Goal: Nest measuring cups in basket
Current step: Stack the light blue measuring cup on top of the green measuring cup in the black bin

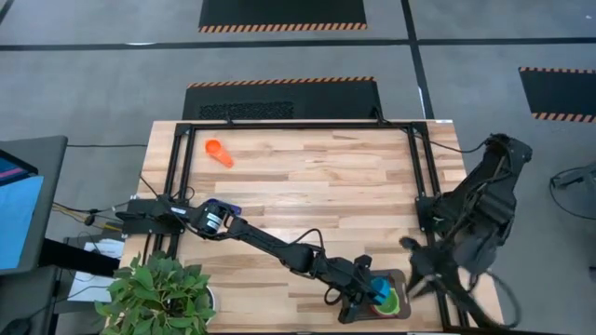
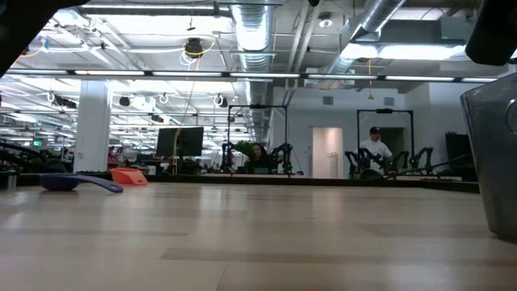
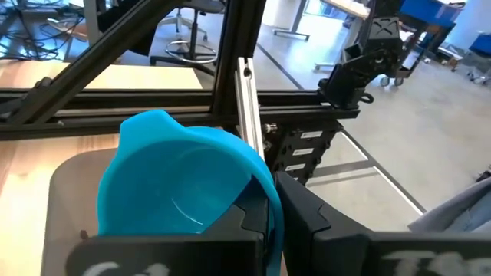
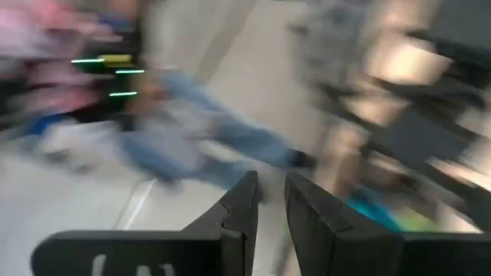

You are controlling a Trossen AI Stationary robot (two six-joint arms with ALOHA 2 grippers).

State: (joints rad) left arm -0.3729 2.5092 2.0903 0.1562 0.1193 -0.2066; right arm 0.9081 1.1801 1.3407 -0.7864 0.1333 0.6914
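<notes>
— Basket (image 1: 402, 307) and contents?
— Dark grey, at the table's (image 1: 307, 177) near edge, toward the right side. Holds a green cup (image 1: 395, 301) (only part of it showing past the arm), with a light blue cup (image 3: 180, 180) held over it.

— Left gripper (image 1: 372, 290)?
— Reaching from the left side across the near part of the table, over the basket. Clamped on the light blue cup: dark fingers (image 3: 307, 218) pinching the rim, bowl open toward the wrist camera. Handle not visible, so long axis unclear.

— Right gripper (image 4: 270, 201)?
— Raised over the near right part of the table, beside the basket corner. Fingers nearly together with a narrow gap, nothing between them (wrist view heavily blurred).

— Other cups?
— Orange cup (image 1: 218, 153) lying alone far back on the left part of the table, well apart from the basket. Long axis diagonal in the overhead view, wider end toward the far left. In the low view also a dark blue cup (image 2: 74, 183) just beside the orange one, flat handle pointing right along the tabletop.

— Anything else?
— Potted plant (image 1: 158, 293) at the near left corner. Person (image 2: 374, 149) far back in the room.
</notes>
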